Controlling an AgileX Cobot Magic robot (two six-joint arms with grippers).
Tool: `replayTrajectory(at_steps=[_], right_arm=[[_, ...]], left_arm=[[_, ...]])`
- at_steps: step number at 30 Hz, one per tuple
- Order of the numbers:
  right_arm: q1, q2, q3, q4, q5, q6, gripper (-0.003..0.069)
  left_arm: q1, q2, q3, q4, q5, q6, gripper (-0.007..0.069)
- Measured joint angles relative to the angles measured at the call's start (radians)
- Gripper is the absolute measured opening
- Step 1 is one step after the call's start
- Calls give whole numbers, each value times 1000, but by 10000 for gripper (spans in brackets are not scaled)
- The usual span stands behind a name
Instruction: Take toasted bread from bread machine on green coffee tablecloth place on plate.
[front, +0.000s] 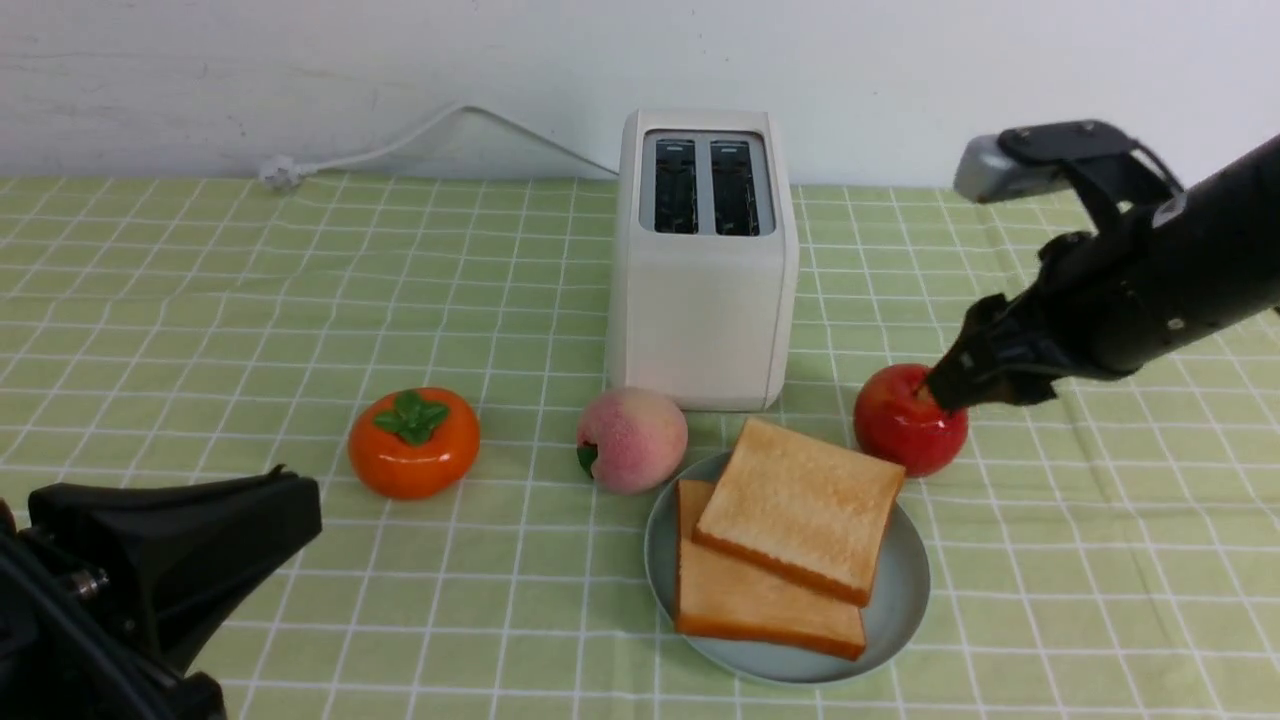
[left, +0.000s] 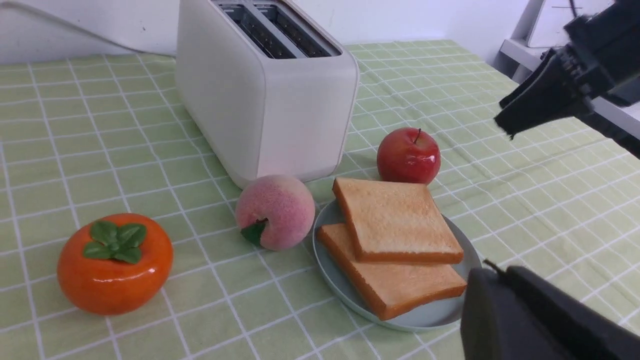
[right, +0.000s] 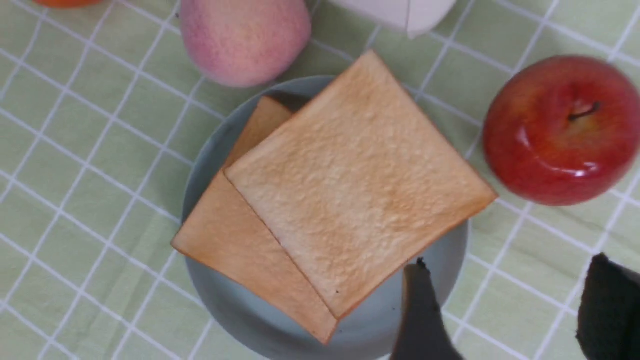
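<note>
The white bread machine (front: 700, 270) stands at the back middle of the green coffee tablecloth (front: 200, 300), both slots empty. Two slices of toasted bread lie on the pale blue plate (front: 905, 590) in front of it. The upper slice (front: 800, 505) overlaps the lower slice (front: 760, 610). My right gripper (front: 945, 392) hovers by the red apple, right of the plate. In the right wrist view it (right: 510, 272) is open and empty over the plate's rim (right: 240, 310). My left gripper (front: 285, 478) is shut and empty at the near left; its tip (left: 487, 267) shows beside the plate (left: 430, 315).
An orange persimmon (front: 413, 442) and a pink peach (front: 632, 438) sit left of the plate. The peach touches the plate's rim. A red apple (front: 908, 420) sits at the plate's far right. The toaster's white cord (front: 400, 150) runs along the back wall.
</note>
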Motion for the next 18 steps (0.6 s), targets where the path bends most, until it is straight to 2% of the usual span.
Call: replayTrajectory(at_steps=[7,8,11,14,16,18], right_arm=[[0,-237,-18,-6,102,28,279],[0,-301,-19,-7,155,28,227],[0,-412,-21,-12,271,29,139],[0,-480,-21,-15,355,39,82],[0,-545,-21,-15,383,74,16],[0,-612,-10,-20,385,131,-7]], left_arm=[[0,-1,0,3,1,6,5],[0,-9,1,0,1,6,5],[0,-54,4,-2,-1,2,-13],[0,-113,6,-2,-1,-1,-13],[0,-194,10,-3,-1,-1,-13],[0,-276,24,-3,9,-2,-13]])
